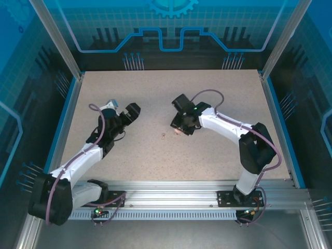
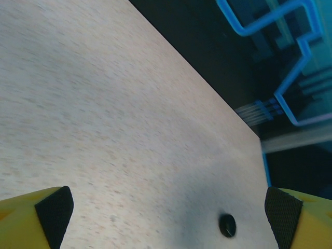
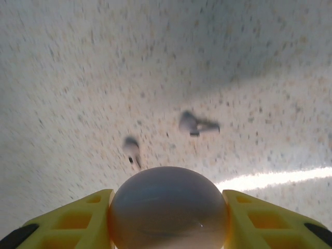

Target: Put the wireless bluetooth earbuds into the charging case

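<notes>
Gripping pale charging case, right end effector pitched downward.

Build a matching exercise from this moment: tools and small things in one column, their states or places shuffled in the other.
Things
1. left tool
2. right tool
3. pale earbuds
4. black round object

States or places
a. two, lying on the table just past the case
b. alone on the table well to the right of the left tool
c. wide open, holding nothing
d. closed on a pale round case

Pairs: 1-c, 2-d, 3-a, 4-b
</notes>
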### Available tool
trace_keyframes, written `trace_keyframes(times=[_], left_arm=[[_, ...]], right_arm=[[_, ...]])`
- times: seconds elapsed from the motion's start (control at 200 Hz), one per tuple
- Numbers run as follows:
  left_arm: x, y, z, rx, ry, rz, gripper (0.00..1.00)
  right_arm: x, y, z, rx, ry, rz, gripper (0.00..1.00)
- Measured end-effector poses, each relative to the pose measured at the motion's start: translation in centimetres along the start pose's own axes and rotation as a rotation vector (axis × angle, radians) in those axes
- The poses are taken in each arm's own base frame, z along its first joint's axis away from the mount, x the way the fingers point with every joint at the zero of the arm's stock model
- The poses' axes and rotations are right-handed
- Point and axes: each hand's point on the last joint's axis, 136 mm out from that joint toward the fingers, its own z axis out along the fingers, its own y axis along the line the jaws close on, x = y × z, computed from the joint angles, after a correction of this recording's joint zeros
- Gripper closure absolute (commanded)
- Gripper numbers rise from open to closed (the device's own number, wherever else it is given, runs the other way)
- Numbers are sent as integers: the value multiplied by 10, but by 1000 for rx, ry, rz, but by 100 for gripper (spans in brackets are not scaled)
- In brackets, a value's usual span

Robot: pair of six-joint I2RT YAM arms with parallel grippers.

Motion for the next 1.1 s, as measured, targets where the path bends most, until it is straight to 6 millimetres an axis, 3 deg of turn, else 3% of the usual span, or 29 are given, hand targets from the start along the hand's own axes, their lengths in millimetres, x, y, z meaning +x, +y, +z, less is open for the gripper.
trace_keyframes(times=[0.22, 0.415, 0.595, 0.78, 1.1], left_arm=[[67, -51, 20, 204, 159, 118, 1], [109, -64, 32, 269, 233, 177, 1], [122, -61, 43, 276, 247, 184, 13], [128, -60, 58, 279, 251, 180, 34], [121, -76, 67, 327, 219, 179, 40]], right_arm=[[-33, 13, -3, -138, 24, 128, 64], [-46, 26, -8, -226, 51, 212, 64], [-47, 42, -15, -285, 73, 255, 64], [-49, 56, -21, -324, 80, 267, 64], [-42, 61, -22, -331, 96, 264, 64]])
